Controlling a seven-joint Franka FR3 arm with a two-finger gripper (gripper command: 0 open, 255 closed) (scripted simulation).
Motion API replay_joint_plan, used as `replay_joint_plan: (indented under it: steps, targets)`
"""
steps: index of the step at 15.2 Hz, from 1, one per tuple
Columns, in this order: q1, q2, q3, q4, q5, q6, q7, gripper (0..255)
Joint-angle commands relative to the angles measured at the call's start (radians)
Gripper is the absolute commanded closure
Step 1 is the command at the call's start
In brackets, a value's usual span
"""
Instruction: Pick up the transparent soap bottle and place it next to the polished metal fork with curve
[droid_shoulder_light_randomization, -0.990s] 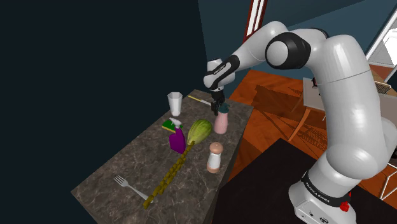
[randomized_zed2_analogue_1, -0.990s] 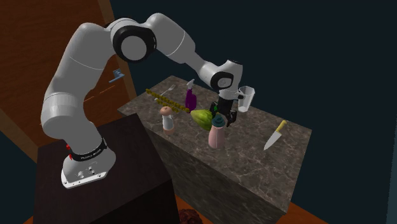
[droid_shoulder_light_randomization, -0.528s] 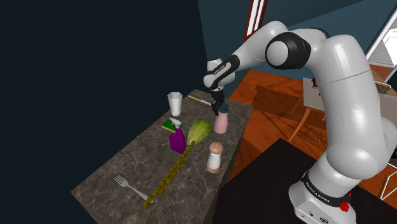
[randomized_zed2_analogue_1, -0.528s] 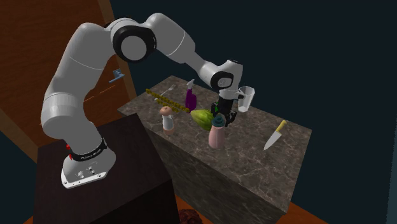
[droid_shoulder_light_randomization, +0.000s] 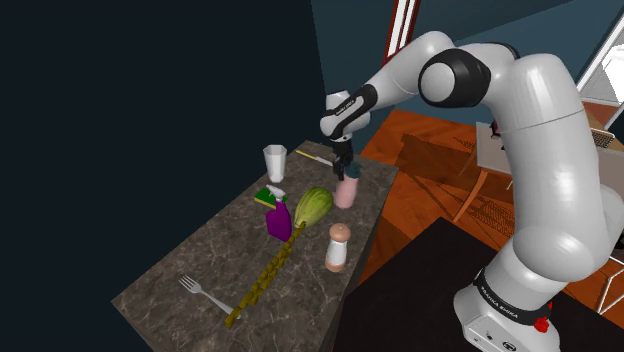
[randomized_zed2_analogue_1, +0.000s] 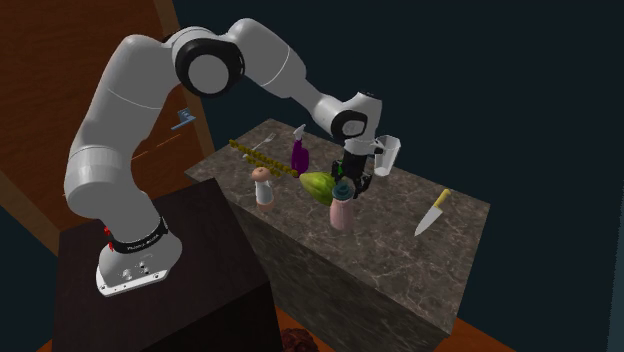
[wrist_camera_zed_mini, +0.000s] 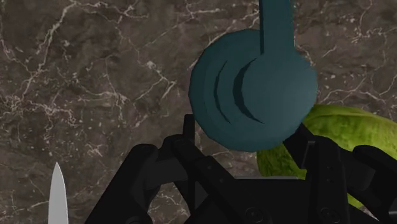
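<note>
Fingers (wrist_camera_zed_mini: 315, 159): we see them pinching the soap bottle (droid_shoulder_light_randomization: 345, 192) by its teal pump.
Neighbour: green vegetable (droid_shoulder_light_randomization: 312, 207) just beside it.
Fork (droid_shoulder_light_randomization: 203, 293): well apart.

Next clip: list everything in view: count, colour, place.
Counter: one, dark marbled.
Soap bottle: one, pink, teal pump, under the pincer.
Vegetable: one, green, beside the bottle.
Spray bottle: one, purple, beside the vegetable.
Cup: one, clear, shoulder view's far end.
Knife: one, yellow handle, far end.
Sponge: one, green-yellow, between cup and spray bottle.
Shaker: one, pale, brown cap, edge nearest the stand.
Fork: one, grey, near end.
Beaded stick: one, yellow, between spray bottle and fork.
Stand: one, dark.
Arm: one, white, over the counter.
Pincer: one, black, at the bottle's pump.
</note>
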Motion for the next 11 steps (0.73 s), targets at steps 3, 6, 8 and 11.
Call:
replay_joint_plan:
  steps: [3,6,8,11]
  targets:
    - [0.002,-0.035,-0.001,-0.003,-0.001,-0.032,-0.002,255]
    - [0.003,-0.061,-0.002,-0.002,-0.002,-0.059,-0.004,255]
    - [0.004,-0.078,-0.003,0.0,-0.002,-0.077,-0.005,255]
    - [0.004,-0.102,-0.003,0.004,-0.003,-0.105,-0.007,255]
